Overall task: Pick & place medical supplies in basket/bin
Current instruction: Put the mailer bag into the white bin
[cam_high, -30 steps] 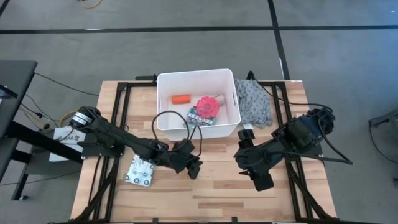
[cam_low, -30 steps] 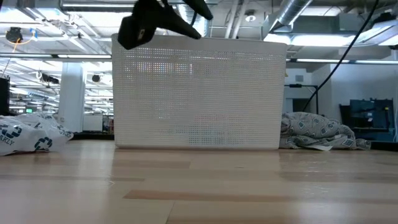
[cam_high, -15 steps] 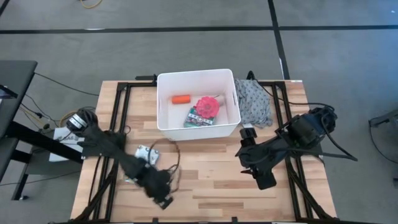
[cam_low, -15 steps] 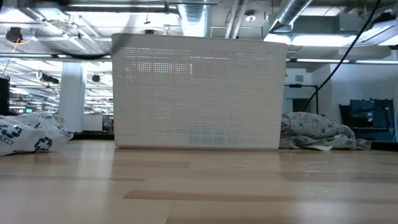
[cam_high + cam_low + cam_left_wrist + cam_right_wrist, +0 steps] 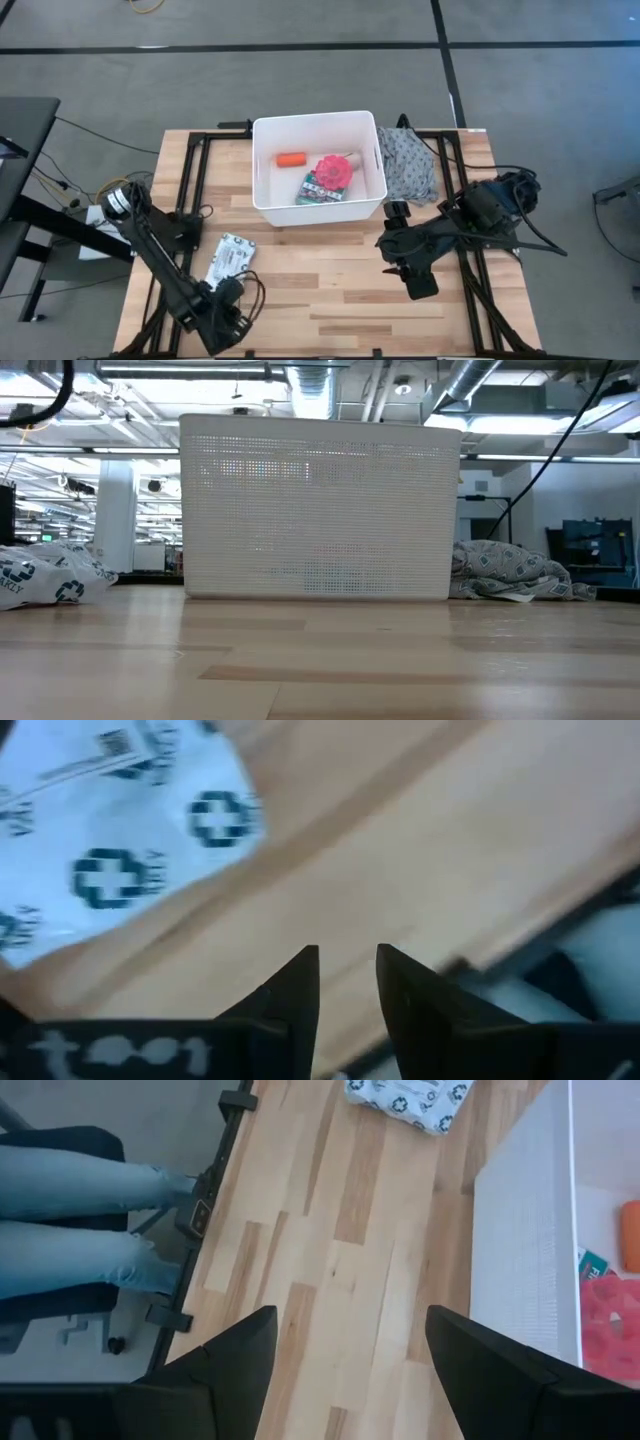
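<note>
The white tub stands at the table's far middle and holds an orange cylinder, a pink roll and a green-white box. A white packet with green print lies flat on the wood, left of centre; it also shows in the left wrist view and the low view. My left gripper hovers near the table's near-left corner, just nearer than the packet, open by a narrow gap. My right gripper is partly open over bare wood, right of centre.
A grey patterned cloth lies bunched against the tub's right side. A seated person's legs in jeans show beyond the table's near edge. Bare wood spreads between the two grippers, on the tub's near side.
My left arm has swung away from the tub's near wall, passed over the packet and come down by the table's near-left corner. It has left the low view, where it showed above the tub a second ago.
</note>
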`<state>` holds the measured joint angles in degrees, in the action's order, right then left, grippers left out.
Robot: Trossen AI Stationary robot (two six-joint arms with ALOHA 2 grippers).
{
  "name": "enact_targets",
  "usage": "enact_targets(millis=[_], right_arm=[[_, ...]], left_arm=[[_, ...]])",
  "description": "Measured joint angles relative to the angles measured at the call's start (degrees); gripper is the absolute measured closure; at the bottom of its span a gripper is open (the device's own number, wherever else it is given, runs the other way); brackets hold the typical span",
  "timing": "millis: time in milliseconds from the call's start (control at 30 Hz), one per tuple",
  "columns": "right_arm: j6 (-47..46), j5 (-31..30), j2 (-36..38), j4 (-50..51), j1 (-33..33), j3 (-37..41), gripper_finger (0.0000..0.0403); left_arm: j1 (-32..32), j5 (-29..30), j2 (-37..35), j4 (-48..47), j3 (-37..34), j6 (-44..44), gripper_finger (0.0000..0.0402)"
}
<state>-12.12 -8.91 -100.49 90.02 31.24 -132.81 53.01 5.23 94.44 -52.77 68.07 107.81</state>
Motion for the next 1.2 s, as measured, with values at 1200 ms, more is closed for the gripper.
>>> enact_targets(millis=[1200], right_arm=[[1.97,0.0,0.0,0.0,-3.5,0.0,0.0153]], left_arm=[[-2.92,-1.18,8.83,-18.3,6.64,-39.84,0.0308]])
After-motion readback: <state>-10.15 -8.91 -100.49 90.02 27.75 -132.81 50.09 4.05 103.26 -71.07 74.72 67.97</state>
